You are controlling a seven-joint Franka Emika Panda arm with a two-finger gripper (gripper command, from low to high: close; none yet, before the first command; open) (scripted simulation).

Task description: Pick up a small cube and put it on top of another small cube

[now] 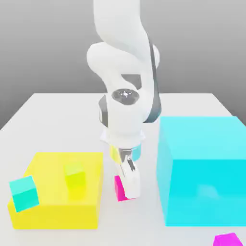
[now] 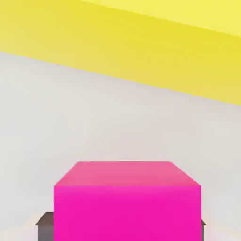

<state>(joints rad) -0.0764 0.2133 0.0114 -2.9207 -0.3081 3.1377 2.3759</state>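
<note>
Nearest the hand camera sits the small bright magenta-pink cube (image 2: 127, 200) with plain faces, resting on the pale grey table (image 2: 117, 122), dark finger pads (image 2: 45, 226) showing at both of its lower sides. The white two-finger gripper (image 1: 126, 188) is pinching this cube: in the exterior view its fingers come straight down beside it, in the gap between the big blocks. Whether the cube has left the table at all is hard to judge; it looks to be still down.

The step in hand, as I read it, is the lift. It should go straight up, with the squeeze held firm and the wrist kept level, so the cube does not twist between the pads or scrape the big yellow block (image 1: 57, 192) just beside it on the exterior view's left.

On that yellow block rest a small yellow-green cube (image 1: 75, 178) and, at its near corner, a small cyan cube (image 1: 24, 193). On the exterior view's right rises the large cyan block (image 1: 204, 168), with a second small magenta cube (image 1: 228, 239) at the frame's lower edge. Behind stands the white arm (image 1: 126, 53)
</note>
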